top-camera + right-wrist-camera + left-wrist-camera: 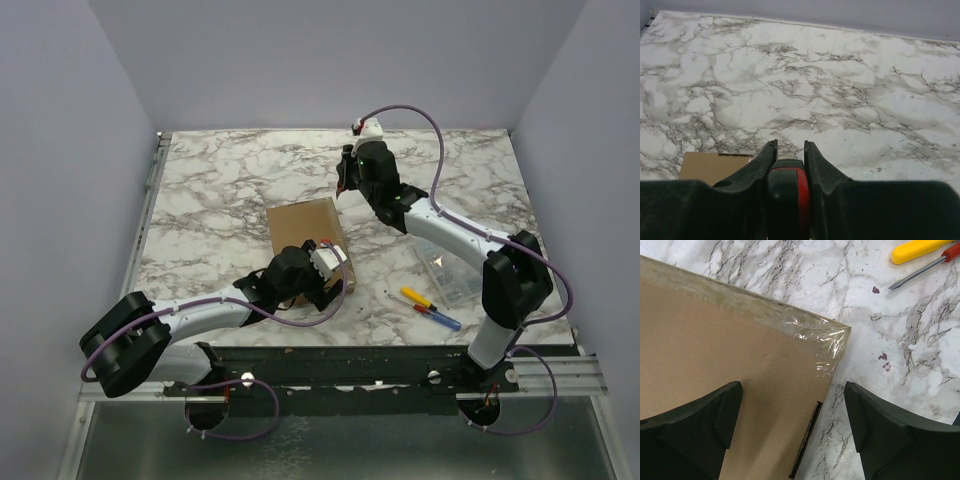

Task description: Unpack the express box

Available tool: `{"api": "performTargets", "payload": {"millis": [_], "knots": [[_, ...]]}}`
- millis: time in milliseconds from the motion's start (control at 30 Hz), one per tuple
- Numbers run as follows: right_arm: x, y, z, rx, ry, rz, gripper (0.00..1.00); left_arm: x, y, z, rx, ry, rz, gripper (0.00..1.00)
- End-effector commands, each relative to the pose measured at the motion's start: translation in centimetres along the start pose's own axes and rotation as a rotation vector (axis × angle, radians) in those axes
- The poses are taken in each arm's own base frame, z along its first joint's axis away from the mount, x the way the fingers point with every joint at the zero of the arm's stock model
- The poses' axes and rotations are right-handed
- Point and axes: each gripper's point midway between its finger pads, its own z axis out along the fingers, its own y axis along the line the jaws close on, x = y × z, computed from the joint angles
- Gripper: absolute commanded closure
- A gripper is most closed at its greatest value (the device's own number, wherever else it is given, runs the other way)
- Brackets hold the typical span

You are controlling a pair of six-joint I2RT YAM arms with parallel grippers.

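Note:
The express box (300, 232), flat brown cardboard, lies shut at the table's middle. My left gripper (326, 276) hovers open over its near right corner. In the left wrist view the box (715, 365) fills the left side, with wrinkled clear tape (827, 337) on its corner, and my left gripper (792, 435) straddles the box's right edge, one finger (700, 430) over the cardboard, the other (890, 435) over the marble. My right gripper (345, 187) is at the box's far right corner. In the right wrist view it (790, 150) is shut on a red and black tool handle (787, 195), with the box corner (710, 167) at lower left.
A clear plastic compartment case (445, 270) lies right of the box. A yellow-handled screwdriver (418, 298) and a red and blue one (440, 317) lie near the front right; both show in the left wrist view (920, 249). Grey walls surround the marble table (220, 180).

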Motion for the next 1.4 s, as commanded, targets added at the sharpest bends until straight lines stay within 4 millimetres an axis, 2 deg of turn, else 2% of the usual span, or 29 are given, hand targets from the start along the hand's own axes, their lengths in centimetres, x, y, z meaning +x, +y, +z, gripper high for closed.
{"api": "performTargets", "payload": {"millis": [0,400,633,867,1067,1367], "knots": [[0.8,0.8,0.5,-0.029,0.010,0.010,1.00,-1.1,0.4,0.0,-0.015,-0.028,0.004,0.11],[2.3,1.0,1.4,-0.027,0.041,0.004,1.00,-1.1,0.4,0.0,-0.013,-0.029,0.004,0.11],[2.3,1.2,1.3,-0.037,0.040,0.009,1.00,-1.0,0.4,0.1,-0.012,-0.026,0.003,0.11],[1.1,1.0,0.7,-0.032,0.010,0.009,1.00,-1.0,0.3,0.1,-0.012,-0.026,0.003,0.11],[2.7,1.0,1.3,-0.028,0.045,0.003,1.00,-1.1,0.3,0.0,-0.011,-0.029,0.004,0.11],[3.4,0.9,1.8,-0.018,0.060,-0.004,1.00,-1.0,0.3,0.1,-0.009,-0.025,0.002,0.11]]}}
